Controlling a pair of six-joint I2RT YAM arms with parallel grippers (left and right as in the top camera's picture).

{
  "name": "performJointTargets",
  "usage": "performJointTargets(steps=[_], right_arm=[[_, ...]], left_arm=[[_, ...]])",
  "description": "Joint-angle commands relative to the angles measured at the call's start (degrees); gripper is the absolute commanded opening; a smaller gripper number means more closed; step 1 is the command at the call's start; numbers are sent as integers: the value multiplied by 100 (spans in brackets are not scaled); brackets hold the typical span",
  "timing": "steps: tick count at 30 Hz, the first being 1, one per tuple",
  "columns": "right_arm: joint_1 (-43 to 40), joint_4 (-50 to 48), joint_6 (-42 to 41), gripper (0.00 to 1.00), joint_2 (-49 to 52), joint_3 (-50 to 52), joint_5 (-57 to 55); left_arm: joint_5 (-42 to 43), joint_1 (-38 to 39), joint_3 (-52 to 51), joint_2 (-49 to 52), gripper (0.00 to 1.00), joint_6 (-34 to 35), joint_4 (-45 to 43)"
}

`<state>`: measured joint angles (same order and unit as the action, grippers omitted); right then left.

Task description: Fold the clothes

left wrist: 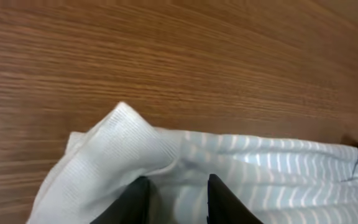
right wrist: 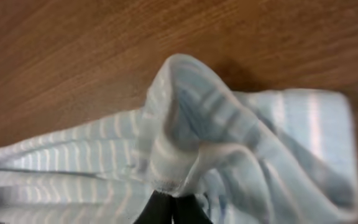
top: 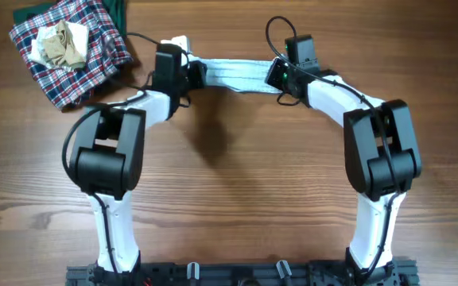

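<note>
Right fingers (right wrist: 157,214), mostly cut off, pinch the pants (right wrist: 229,143), seemingly bunched.

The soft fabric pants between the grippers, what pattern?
Fine pale blue and white stripes on the soft fabric pants; right wrist view.

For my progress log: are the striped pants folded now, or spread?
Not folded: the striped pants stretch as a bunched band between the left gripper and right gripper, only the right one pinching one end.

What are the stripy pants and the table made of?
The striped pants look like soft, thin cloth, maybe cotton: matte, with fine woven lines, creasing into loose folds. The table looks like wood or a wood-look laminate: brown grain lines, smooth, with a faint sheen.
</note>
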<state>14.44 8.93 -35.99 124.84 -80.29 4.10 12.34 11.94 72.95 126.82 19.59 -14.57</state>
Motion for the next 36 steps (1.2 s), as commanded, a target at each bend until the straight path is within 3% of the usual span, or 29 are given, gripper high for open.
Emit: performJointTargets(steps=[1, 6, 15, 20, 26, 31, 36], right_arm=[[-170, 380, 210, 4, -138, 138, -933], [-170, 531, 758, 5, -472, 138, -929], [-170, 667, 758, 7, -1388, 138, -610], [-28, 330, 1486, 7, -1661, 138, 1113], [551, -306, 1405, 4, -1075, 138, 1779], [629, -922, 868, 4, -520, 138, 1742], [651, -1344, 581, 4, 85, 138, 1495]], left_arm=[[-745, -492, -136, 142, 34, -337, 201], [-728, -487, -136, -31, 36, -398, 223], [-702, -313, -136, -1058, 40, -463, 634], [-699, -234, -136, -1478, 45, -461, 975], [-741, -205, -136, -1453, 52, -417, 1202], [-1375, -210, -136, -1453, 52, -420, 1523], [-1141, -203, -136, -1432, 48, -417, 1526]])
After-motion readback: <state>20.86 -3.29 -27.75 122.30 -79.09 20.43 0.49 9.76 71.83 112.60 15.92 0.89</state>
